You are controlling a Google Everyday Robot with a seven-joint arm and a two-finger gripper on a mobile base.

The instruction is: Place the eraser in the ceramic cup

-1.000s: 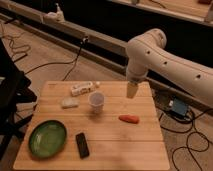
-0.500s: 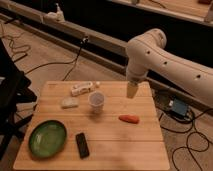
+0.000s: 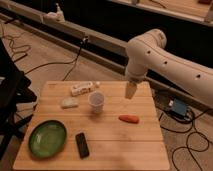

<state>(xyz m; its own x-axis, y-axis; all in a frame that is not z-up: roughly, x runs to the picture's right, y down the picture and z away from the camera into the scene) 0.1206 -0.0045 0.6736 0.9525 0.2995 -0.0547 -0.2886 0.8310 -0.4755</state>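
The eraser point(image 3: 82, 144) is a small flat black block lying on the wooden table point(image 3: 125, 145) near its front edge, just right of the green plate. The ceramic cup point(image 3: 96, 101) is whitish and stands upright near the table's middle, behind the eraser. My gripper point(image 3: 130, 90) hangs from the white arm above the table's back right part, to the right of the cup and far from the eraser. It holds nothing that I can see.
A green round plate point(image 3: 47, 137) sits at the front left. An orange-red oblong thing point(image 3: 129, 119) lies right of the cup. A pale lump point(image 3: 69, 102) and a white oblong object point(image 3: 83, 89) lie at the back left. Cables and a blue box point(image 3: 178, 108) lie on the floor.
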